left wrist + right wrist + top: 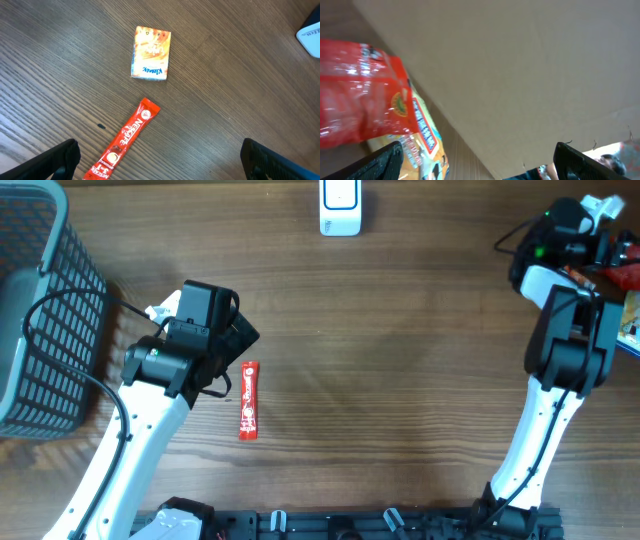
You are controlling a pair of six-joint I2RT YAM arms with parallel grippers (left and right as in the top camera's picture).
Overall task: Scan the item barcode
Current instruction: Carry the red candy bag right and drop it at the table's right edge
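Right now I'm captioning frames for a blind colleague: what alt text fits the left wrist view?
A red Nescafe 3-in-1 sachet lies diagonally on a dark wood table, with a Kleenex tissue pack beyond it, not touching. The open left gripper hangs above, empty, its fingers framing the lower corners.

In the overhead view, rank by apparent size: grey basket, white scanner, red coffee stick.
1. grey basket
2. white scanner, partly cut by the frame edge
3. red coffee stick: longer than the scanner but much thinner
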